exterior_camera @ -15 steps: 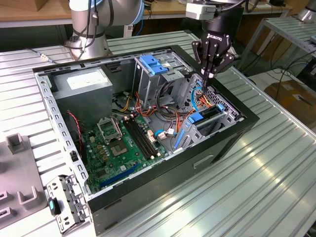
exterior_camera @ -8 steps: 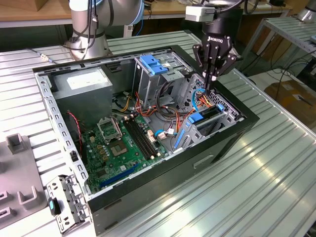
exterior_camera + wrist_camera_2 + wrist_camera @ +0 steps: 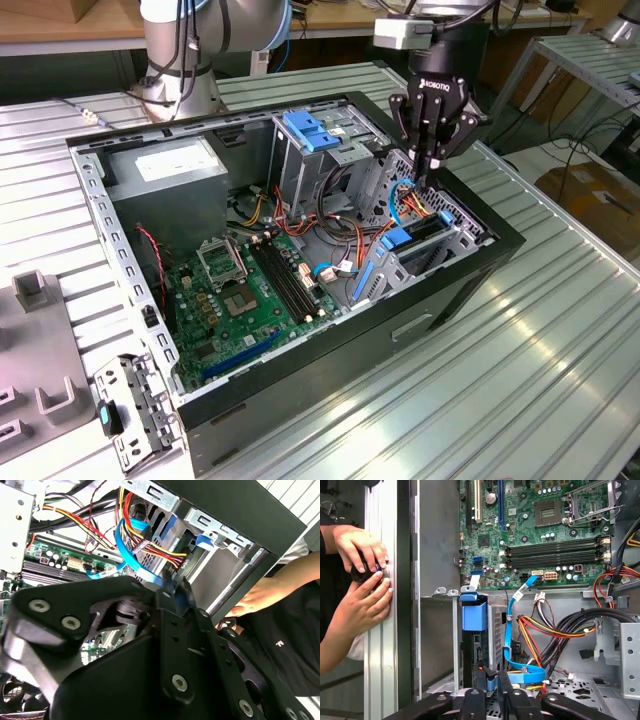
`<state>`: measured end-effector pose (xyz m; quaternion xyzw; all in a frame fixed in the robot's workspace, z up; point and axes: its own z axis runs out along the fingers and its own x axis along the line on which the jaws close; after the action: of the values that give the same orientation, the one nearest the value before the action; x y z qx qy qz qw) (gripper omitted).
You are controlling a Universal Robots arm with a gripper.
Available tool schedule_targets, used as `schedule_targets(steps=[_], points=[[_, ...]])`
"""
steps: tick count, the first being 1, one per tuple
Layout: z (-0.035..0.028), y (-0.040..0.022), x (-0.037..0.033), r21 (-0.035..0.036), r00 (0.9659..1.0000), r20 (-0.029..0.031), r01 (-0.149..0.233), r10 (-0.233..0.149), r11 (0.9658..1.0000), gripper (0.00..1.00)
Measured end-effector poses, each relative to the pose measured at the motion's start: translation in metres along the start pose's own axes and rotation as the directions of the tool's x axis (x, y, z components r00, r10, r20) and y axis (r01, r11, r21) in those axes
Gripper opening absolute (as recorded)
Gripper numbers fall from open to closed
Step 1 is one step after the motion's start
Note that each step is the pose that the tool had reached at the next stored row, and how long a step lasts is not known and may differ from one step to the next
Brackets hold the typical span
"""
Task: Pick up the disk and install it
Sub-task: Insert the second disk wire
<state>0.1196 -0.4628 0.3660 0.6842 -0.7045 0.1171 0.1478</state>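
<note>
An open computer case (image 3: 120, 260) lies on the ribbed metal table. My gripper (image 3: 430, 172) reaches down into the drive cage (image 3: 440, 225) at the case's corner on the exterior view's right. In both wrist views its fingers stand close together, pinching a small blue plastic piece (image 3: 491, 683) that looks like the end of the disk's side rail. A blue piece (image 3: 180, 594) shows between the fingers in the second wrist view too. The rest of the disk is hidden by the cage and my fingers. A blue tab (image 3: 474, 614) sits at the slot's far end.
A person's hands (image 3: 362, 577) are at the table's edge, outside the case; neither hand (image 3: 260, 597) is close to my gripper. Blue and coloured cables (image 3: 530, 630) crowd the cage. The motherboard (image 3: 250, 290), the grey power-supply box (image 3: 165, 165) and a blue latch (image 3: 308, 130) lie inside the case.
</note>
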Motion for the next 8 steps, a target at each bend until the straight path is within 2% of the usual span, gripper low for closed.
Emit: schedule_targets(steps=[3, 4, 6, 8], points=[[0.001, -0.0001, 0.0011, 0.0, 1.0, 0.0005, 0.0, 0.0, 1.0, 0.16], [0.0018, 0.0001, 0.0028, 0.0001, 1.0, 0.0028, 0.0, 0.0, 1.0, 0.16], [0.0041, 0.0013, 0.006, 0.0003, 0.9998, 0.0195, 0.002, -0.002, 1.0, 0.16], [0.0057, 0.0028, 0.0081, 0.0004, 0.9992, 0.0393, 0.004, -0.004, 1.0, 0.16]])
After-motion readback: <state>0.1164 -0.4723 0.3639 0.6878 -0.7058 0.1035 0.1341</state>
